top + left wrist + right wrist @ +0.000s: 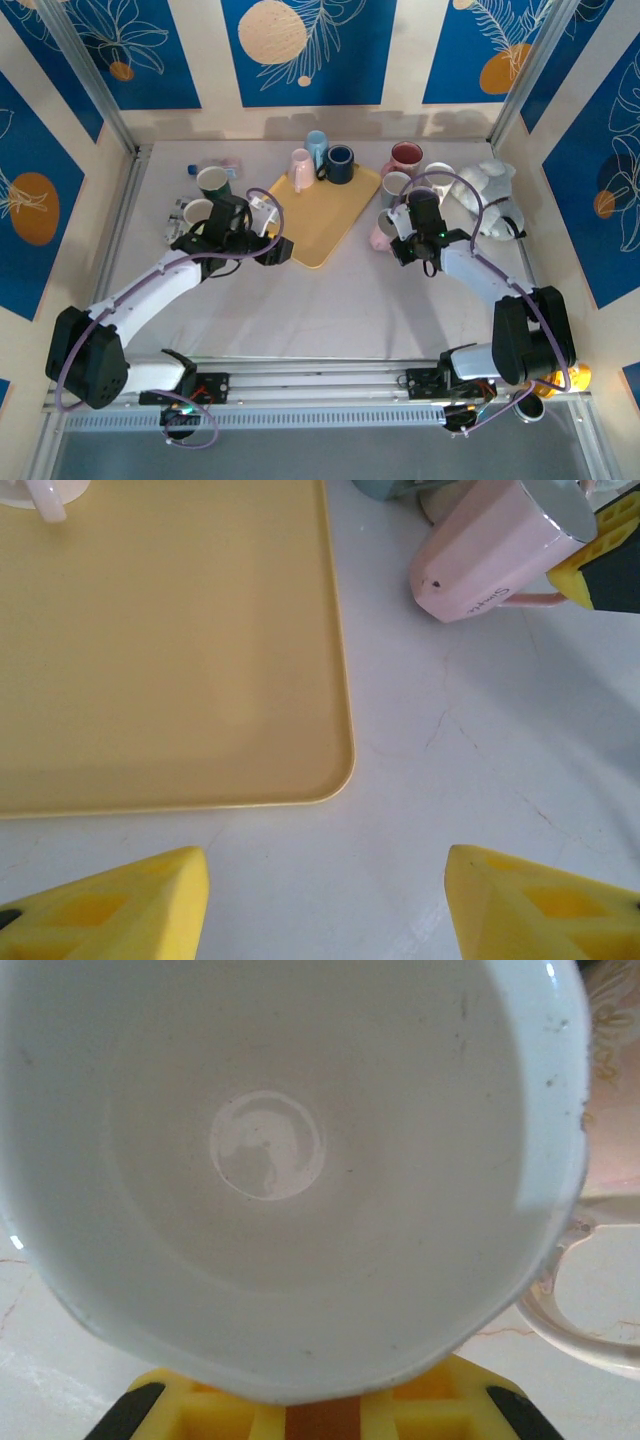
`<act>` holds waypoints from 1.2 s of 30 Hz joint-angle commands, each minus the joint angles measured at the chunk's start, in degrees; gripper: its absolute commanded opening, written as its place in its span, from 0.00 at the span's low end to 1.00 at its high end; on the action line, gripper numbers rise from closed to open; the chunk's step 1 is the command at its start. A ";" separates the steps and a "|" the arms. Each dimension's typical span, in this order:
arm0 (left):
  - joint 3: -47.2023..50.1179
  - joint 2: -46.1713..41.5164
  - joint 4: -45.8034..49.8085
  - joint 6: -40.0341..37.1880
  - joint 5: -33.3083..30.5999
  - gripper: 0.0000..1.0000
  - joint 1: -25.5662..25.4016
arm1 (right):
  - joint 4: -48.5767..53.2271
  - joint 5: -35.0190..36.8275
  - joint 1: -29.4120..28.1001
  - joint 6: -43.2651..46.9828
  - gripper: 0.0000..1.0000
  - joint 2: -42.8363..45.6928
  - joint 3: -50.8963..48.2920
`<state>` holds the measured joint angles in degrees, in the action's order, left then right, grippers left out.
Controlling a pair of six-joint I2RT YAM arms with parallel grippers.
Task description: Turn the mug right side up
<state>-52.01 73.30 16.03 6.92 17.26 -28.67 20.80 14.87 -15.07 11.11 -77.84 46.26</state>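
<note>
Top external view: the right gripper [398, 243] was clamped on the pink mug [381, 236], just off the right corner of the yellow tray [320, 225] and close to other mugs [405, 158]. The mug leaned instead of standing. I judged this to be the middle of the turn, with the mug held off the table [350, 300] so it could rotate without scraping. The left gripper [279, 250] hung at the tray's left edge with its jaws apart and nothing in them, apparently parked clear of the work.

Left wrist view: the left gripper [325, 900] showed two yellow fingertips spread wide over bare table [450, 780], beside the rounded corner of the yellow tray [170, 650]. Across from it, the pink mug [490, 560] lay tilted, base toward the lower left and mouth toward the upper right. The yellow fingers [572, 577] of the other arm gripped it by the thin handle [530, 600]. Dark script [482, 602] ran along the mug's side and looked like "Simple", though I could not be sure of it. No other label was legible.

Right wrist view: the camera looked straight into the pink mug [270, 1150], white inside and bare of print apart from a few specks. Two yellow fingers [220, 1412] sat under the rim, pinching the handle. Both were visible below the mug. Another mug's handle [590, 1300] curved off to the right. Holding the mug by its handle probably lets a wrist roll bring the mouth upward.
</note>
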 commanded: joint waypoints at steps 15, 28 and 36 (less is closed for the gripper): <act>-2.56 -0.24 2.93 -1.91 -1.57 0.63 -0.25 | -3.27 0.64 -2.35 -0.08 0.38 1.45 3.14; -3.23 -0.06 -0.83 4.29 -8.57 0.67 -0.15 | 3.00 -23.92 6.68 -28.44 0.49 18.52 3.44; -20.54 16.55 6.46 9.87 -15.18 0.63 -0.33 | 10.39 -31.81 7.78 -36.54 0.48 13.68 11.66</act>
<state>-65.08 84.14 18.37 13.06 7.09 -28.73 27.35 -11.18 -7.57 -20.05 -63.13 55.16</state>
